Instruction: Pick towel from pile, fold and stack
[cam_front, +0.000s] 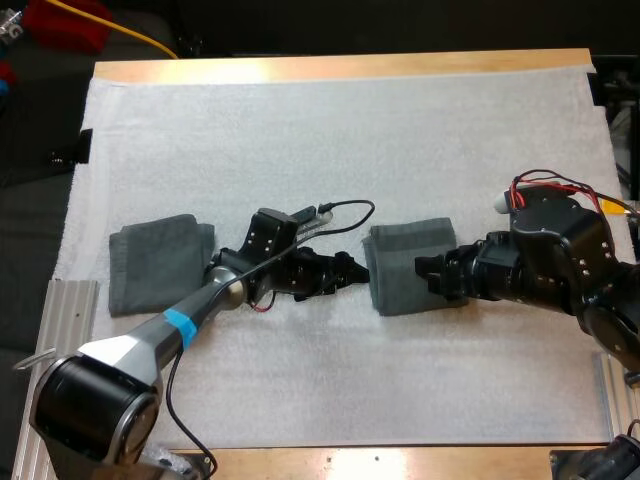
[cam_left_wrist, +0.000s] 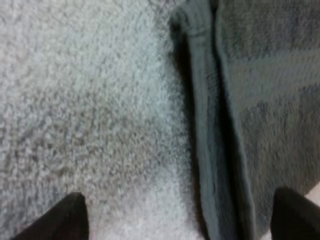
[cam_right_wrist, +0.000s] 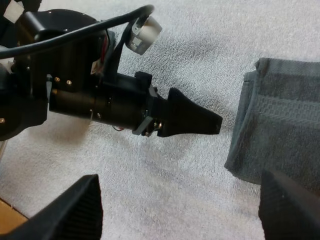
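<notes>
Two dark grey-green folded towels lie on the mat: one at the left (cam_front: 160, 262), one right of centre (cam_front: 405, 262). My left gripper (cam_front: 352, 272) points at the left edge of the right-of-centre towel (cam_left_wrist: 260, 100), low over the mat. Its fingers (cam_left_wrist: 72, 217) stand apart, open, one over the mat and one by the towel's folded edge. My right gripper (cam_front: 432, 275) hovers over the same towel (cam_right_wrist: 285, 125) from the right side. It is open, with its fingertips (cam_right_wrist: 85, 205) wide apart. The left gripper (cam_right_wrist: 197, 120) sits just short of that towel's edge.
The white mat (cam_front: 330, 130) covers most of the wooden table (cam_front: 340, 66). Aluminium rails (cam_front: 60, 330) run along the left edge. Both arms meet near the middle, close to each other.
</notes>
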